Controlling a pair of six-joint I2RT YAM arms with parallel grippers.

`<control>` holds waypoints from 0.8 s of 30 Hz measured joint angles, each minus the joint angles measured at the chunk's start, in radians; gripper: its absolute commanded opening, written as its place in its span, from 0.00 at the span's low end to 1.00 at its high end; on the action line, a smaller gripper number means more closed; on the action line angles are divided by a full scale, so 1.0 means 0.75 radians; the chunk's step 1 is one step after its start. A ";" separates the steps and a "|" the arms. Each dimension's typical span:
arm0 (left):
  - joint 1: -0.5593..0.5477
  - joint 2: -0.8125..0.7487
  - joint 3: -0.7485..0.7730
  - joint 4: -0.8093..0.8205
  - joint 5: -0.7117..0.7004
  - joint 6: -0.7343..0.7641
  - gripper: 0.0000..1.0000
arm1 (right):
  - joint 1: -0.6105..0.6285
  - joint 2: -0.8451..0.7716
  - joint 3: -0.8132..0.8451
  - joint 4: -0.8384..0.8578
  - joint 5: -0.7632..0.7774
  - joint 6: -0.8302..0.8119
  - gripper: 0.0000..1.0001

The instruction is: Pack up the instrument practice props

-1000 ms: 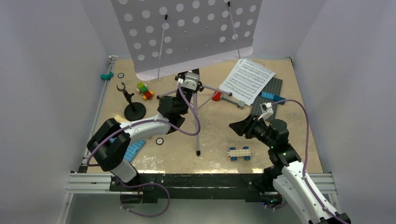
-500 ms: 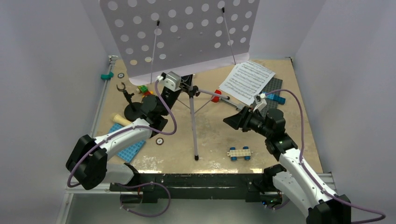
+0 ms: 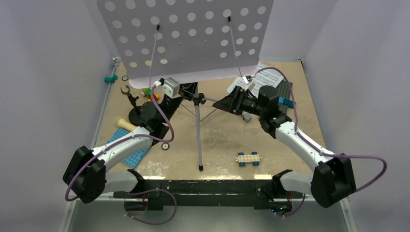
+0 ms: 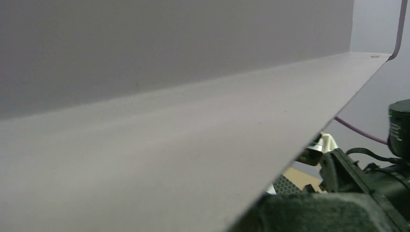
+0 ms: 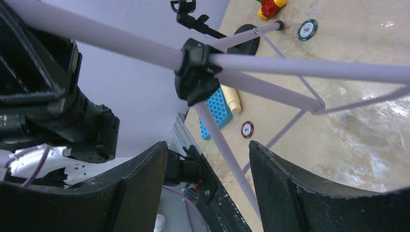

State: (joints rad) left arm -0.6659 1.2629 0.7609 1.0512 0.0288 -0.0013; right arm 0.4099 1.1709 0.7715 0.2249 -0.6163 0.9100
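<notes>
Pale lilac-grey walls on three sides of a scuffed tan tabletop, even soft light

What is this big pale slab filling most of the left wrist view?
Observer: From above, it is the lilac music stand, its panel full of round holes.
Operator: Is the other arm doing anything?
Observer: In the right wrist view the right gripper is open, a tripod leg running between its fingers.
Operator: Anything else left to pack?
Observer: A black mic stand stands on the table, left of the tripod.
</notes>
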 measured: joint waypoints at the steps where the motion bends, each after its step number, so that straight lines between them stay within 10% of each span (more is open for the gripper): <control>1: 0.000 -0.005 -0.006 0.003 0.003 -0.007 0.00 | 0.009 0.037 0.031 0.008 -0.010 0.013 0.70; 15: 0.000 -0.044 -0.043 0.019 -0.006 -0.043 0.00 | 0.137 0.290 0.220 -0.032 -0.041 0.043 0.69; 24: 0.000 -0.051 -0.043 0.002 -0.007 -0.043 0.00 | 0.151 0.395 0.326 -0.023 -0.045 0.053 0.38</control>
State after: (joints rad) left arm -0.6659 1.2243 0.7284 1.0527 0.0235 -0.0334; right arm 0.5232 1.4673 1.0161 0.2077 -0.6502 0.9497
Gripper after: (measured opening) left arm 0.292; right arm 0.482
